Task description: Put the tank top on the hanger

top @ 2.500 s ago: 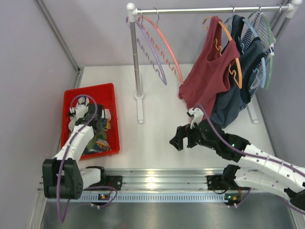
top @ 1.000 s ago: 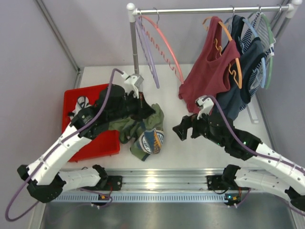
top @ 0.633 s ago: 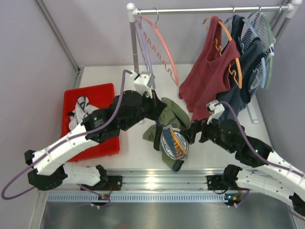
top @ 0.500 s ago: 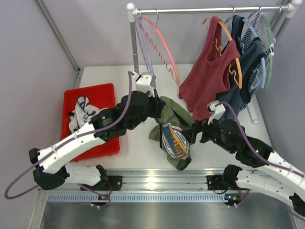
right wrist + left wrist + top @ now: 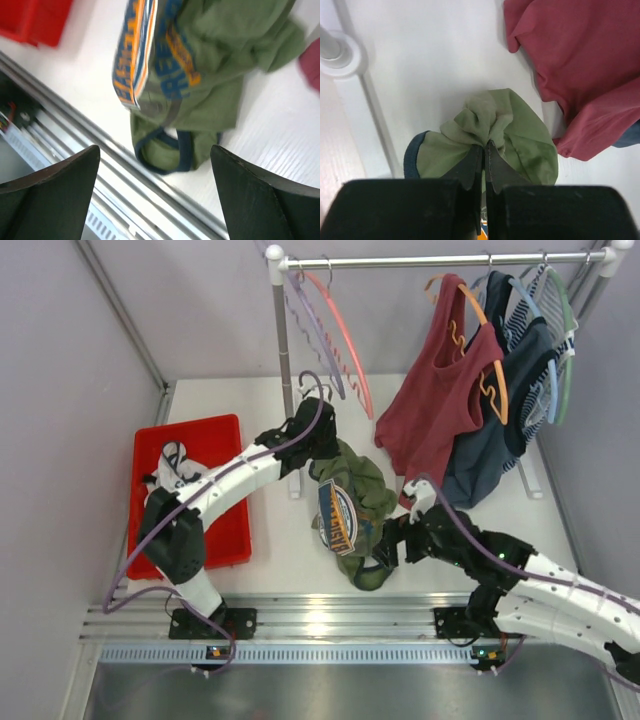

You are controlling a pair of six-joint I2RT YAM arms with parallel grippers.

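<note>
Currently, the task is at an early stage: the tank top [image 5: 355, 505] has been picked up, but nothing has been threaded onto the hanger [image 5: 345, 335].

1. Right gripper [image 5: 388, 542]: positioned nearest the arm bases, at about 4 o'clock from the garment's printed graphic. The wrist view shows the jaws spread wide with nothing between them. The navy-trimmed lower loop of the garment lies just ahead of the fingers.
2. Tank top: hangs bunched over the middle of the table [image 5: 280, 540]. The graphic is folded on edge and faces 9 o'clock. Whether the lowest fold rests on the table cannot be told.
3. Left gripper [image 5: 484, 147]: at about 11 o'clock from the graphic, closed tight on a gathered pinch of olive cloth, and it carries the garment.
4. Hanger: on the rail [image 5: 430, 260] at 12 o'clock from the garment, well apart from it, bare, just beside the lilac hanger [image 5: 305, 320].

Remaining work, as judged: secure a second hold with the free gripper, spread an armhole or neck opening, take the hanger, and feed its shoulders through the garment.
</note>
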